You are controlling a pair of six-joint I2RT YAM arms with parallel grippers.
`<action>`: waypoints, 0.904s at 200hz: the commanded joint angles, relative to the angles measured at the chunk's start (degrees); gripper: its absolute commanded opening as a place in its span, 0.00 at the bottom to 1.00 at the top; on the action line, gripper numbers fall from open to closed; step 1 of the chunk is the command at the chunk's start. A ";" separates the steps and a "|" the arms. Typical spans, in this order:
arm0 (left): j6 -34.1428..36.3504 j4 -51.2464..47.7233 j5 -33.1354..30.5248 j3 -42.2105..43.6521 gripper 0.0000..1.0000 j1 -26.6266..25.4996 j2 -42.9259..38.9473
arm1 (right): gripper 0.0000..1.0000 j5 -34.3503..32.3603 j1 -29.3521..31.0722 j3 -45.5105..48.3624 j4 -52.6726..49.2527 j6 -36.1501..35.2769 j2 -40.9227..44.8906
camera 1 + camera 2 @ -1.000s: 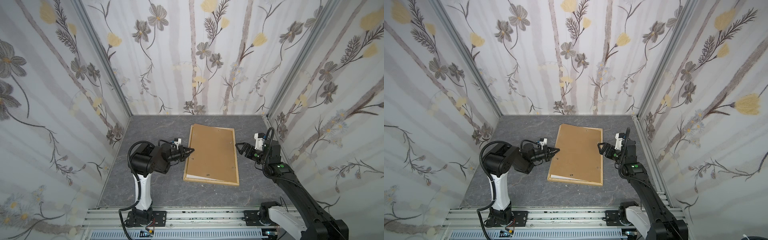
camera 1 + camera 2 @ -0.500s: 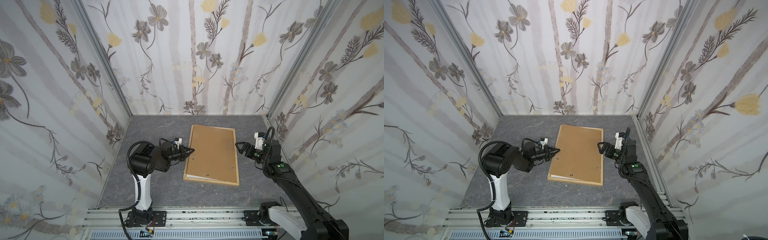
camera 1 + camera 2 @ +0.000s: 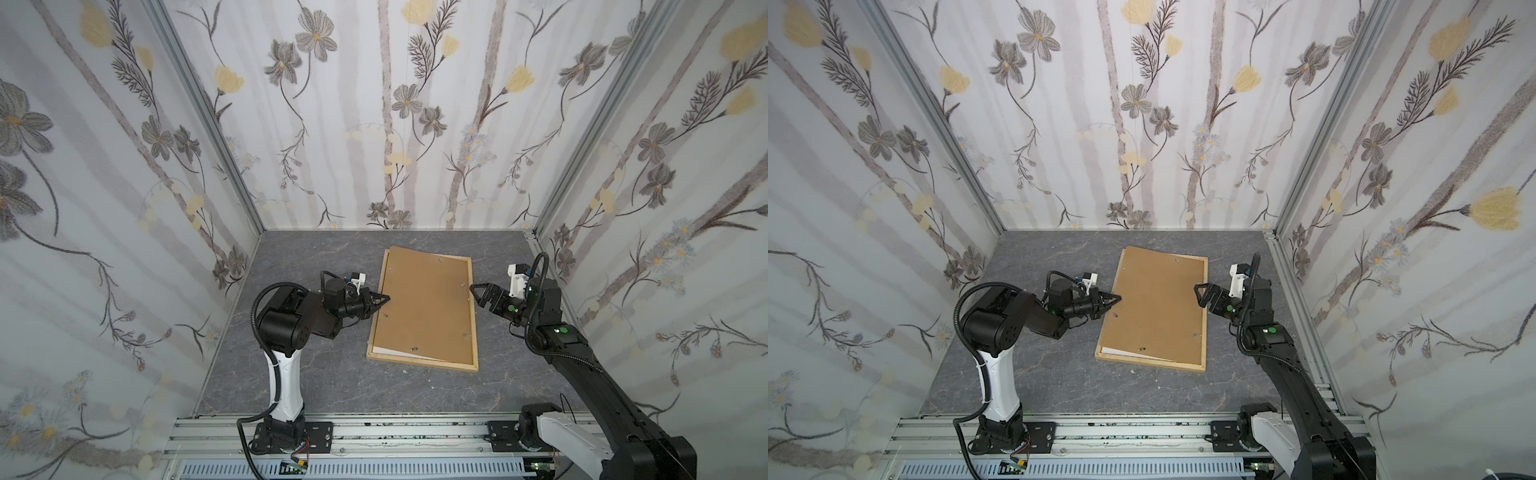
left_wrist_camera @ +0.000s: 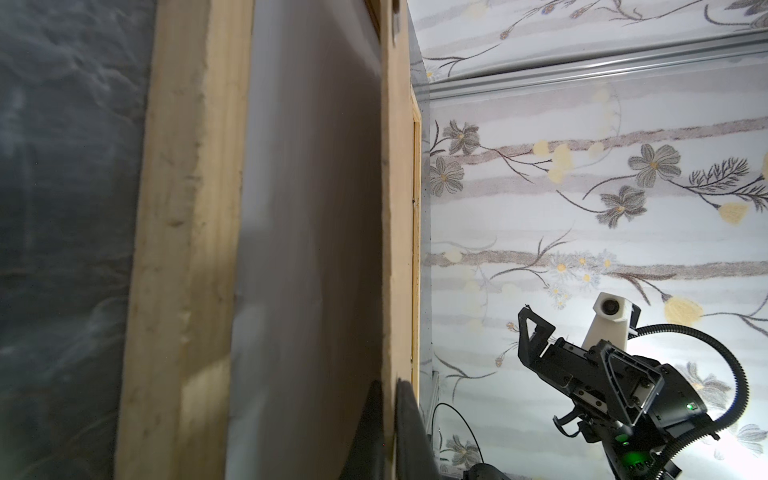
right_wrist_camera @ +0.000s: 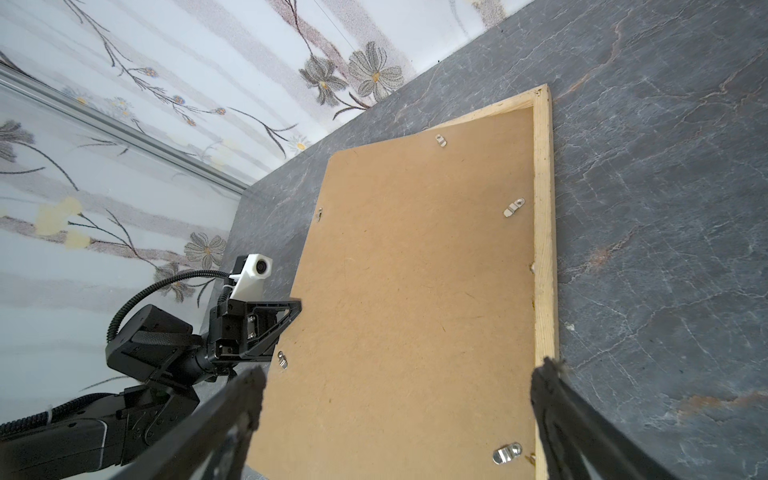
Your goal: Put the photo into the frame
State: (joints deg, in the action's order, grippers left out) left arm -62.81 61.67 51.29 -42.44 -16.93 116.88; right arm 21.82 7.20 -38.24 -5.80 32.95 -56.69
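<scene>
Bench (image 3: 316,374) (image 5: 665,208): dark grey slab with a matt, stone-like surface and pale veins, enclosed by walls (image 3: 374,124) of floral wallpaper.

Frame (image 3: 424,364) (image 3: 1150,363) (image 5: 544,249) (image 4: 187,249): large rectangle of thin, pale, raw-wood strips with visible grain and rough, splintery edges. It lies flat mid-bench, its long sides running away from the robot.

Backing panel (image 3: 424,303) (image 3: 1154,303) (image 5: 415,291): brown hardboard sheet, smooth and matt with fine dark flecks. It sits skewed on the frame. Its right edge is down inside the right strip, its far left corner rides over the left strip, and its left edge is raised.

Tabs (image 5: 514,208): small, flat, silver metal pieces dotted near the panel's edges.

Photo (image 3: 390,352) (image 3: 1119,351): only a thin white paper strip shows. It lies inside the frame at the near end, under the panel and just behind the near strip. The picture side is hidden.

Left hand (image 3: 384,298) (image 3: 1117,297) (image 4: 388,386) (image 5: 286,316): black plastic with triangular fingers, pressed together on the panel's thin left edge about halfway along it.

Right hand (image 3: 478,296) (image 3: 1200,296) (image 5: 399,382): black, with its fingers spread wide and holding nothing. It hangs just beside the frame's right strip, apart from the wood.
</scene>
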 commanded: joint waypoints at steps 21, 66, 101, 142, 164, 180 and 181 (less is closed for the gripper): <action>0.65 0.26 0.03 -1.24 0.00 -0.07 0.78 | 1.00 0.54 0.03 -0.08 2.20 0.36 -0.46; -0.12 1.83 0.01 -0.21 0.00 -0.12 1.33 | 1.00 0.66 0.01 -0.10 2.65 0.49 -0.75; 2.48 -2.75 -0.68 0.06 0.31 -0.13 -0.35 | 1.00 0.76 0.03 0.08 2.77 0.62 -0.77; 9.53 -16.71 -3.36 -2.74 0.62 -0.30 -4.70 | 1.00 1.10 0.09 -0.04 2.99 0.88 -0.22; 13.90 -25.18 -5.00 -5.29 0.67 -0.56 -6.75 | 1.00 1.23 0.01 0.17 3.03 0.95 -0.09; 15.96 -29.09 -5.51 -6.95 0.68 -1.07 -7.30 | 1.00 1.29 0.03 0.42 3.18 0.98 0.07; 16.05 -29.34 -5.55 -7.04 0.68 -1.12 -7.33 | 1.00 1.29 0.02 0.43 3.17 0.98 0.08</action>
State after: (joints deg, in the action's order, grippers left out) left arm -52.66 41.17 47.46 -47.40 -17.54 110.72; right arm 22.44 7.20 -38.15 -4.56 33.58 -56.97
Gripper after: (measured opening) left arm 0.673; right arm 0.995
